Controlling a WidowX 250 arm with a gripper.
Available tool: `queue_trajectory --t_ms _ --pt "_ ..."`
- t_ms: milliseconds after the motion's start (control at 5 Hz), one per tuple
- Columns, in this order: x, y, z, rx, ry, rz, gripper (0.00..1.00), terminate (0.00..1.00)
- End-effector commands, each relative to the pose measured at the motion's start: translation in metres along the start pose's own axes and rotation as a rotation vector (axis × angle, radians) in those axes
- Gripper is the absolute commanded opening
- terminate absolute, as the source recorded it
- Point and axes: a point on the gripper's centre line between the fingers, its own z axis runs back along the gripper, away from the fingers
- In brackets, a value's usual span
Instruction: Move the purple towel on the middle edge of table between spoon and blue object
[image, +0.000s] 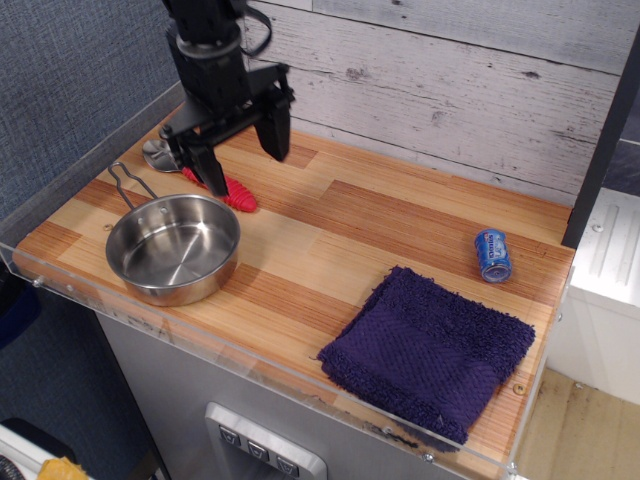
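Observation:
The purple towel (428, 352) lies flat at the front right corner of the wooden table (340, 230), reaching the acrylic rim. The blue can (493, 255) lies on its side just behind the towel, near the right edge. The spoon (222, 186) with its red handle lies at the back left, partly hidden behind my arm. My gripper (242, 165) hangs open and empty above the spoon's handle, far left of the towel.
A steel pan (174, 247) with a wire handle sits at the front left. A whitewashed plank wall (450, 90) runs along the back. A dark post (605, 130) stands at the right edge.

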Motion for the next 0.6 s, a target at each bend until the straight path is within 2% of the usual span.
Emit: queue_trajectory --t_ms 0,400 --pt "-0.055 0.003 0.003 -0.061 0.022 -0.085 1.0 0.0" --pt "-0.098 0.004 0.001 -0.062 0.052 -0.168 1.0 0.0"
